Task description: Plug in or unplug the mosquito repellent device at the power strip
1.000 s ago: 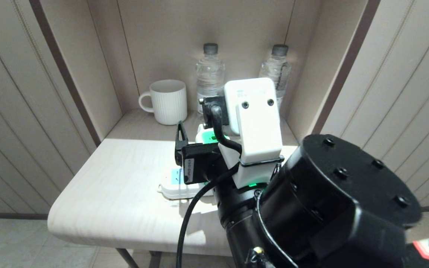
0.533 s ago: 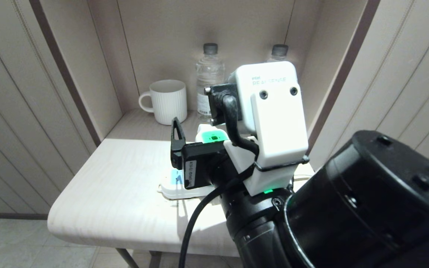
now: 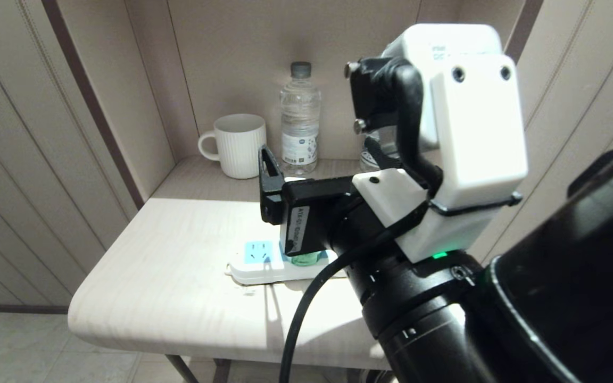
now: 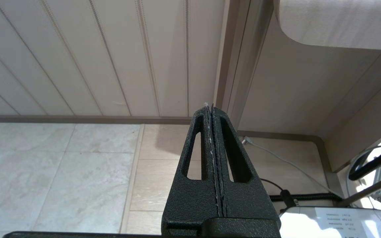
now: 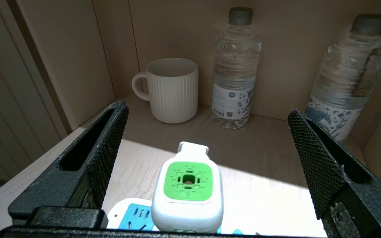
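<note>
Right wrist view shows the right gripper [image 5: 207,145] spread wide, holding nothing, hanging above the mosquito repellent device [image 5: 188,195]. The device stands upright on the power strip [image 5: 131,218], green patch facing up, apart from both fingers. Farther back on the shelf sit a white mug [image 5: 174,89] and two water bottles [image 5: 235,66]. The left gripper [image 4: 212,109] is pinched closed, down low over the floor.

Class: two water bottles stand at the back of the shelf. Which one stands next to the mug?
The left bottle, right beside the mug. The other bottle stands apart, near the right wall.
</note>
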Available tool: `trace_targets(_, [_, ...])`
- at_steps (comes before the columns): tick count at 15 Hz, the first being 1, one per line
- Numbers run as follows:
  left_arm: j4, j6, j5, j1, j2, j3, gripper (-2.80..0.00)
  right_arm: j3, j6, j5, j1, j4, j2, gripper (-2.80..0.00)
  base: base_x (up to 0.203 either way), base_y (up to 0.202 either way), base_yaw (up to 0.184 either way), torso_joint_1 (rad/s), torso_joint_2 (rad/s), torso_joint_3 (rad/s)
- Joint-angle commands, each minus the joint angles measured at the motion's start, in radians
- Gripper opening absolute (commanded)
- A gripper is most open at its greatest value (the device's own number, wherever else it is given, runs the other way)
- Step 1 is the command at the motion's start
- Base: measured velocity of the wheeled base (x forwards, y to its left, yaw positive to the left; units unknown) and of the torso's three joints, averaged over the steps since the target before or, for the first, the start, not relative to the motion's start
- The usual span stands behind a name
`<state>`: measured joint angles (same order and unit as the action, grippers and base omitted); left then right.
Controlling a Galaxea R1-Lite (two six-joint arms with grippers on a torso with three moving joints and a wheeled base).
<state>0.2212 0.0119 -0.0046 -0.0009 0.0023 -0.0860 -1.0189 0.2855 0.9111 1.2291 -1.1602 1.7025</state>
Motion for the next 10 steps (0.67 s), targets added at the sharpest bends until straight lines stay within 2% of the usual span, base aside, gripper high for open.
trace_targets(1, [0.001, 0.0, 0.0, 0.001, 0.001, 0.0, -2.8, 0.002, 0.012, 0.002, 0.0, 0.007, -0.06, 0.0, 0.0, 0.0, 0.0, 0.0, 0.0, 0.0])
trace_targets(8, [0.001, 0.0, 0.0, -0.001, 0.001, 0.0, -2.8, -0.015, 0.015, -0.007, -0.002, 0.18, -0.231, 0.0, 0.0, 0.0, 0.0, 0.0, 0.0, 0.0])
trace_targets(10, [0.001, 0.0, 0.0, 0.001, 0.001, 0.0, -2.8, -0.026, 0.016, -0.011, -0.001, 0.285, -0.281, 0.0, 0.0, 0.0, 0.0, 0.0, 0.0, 0.0])
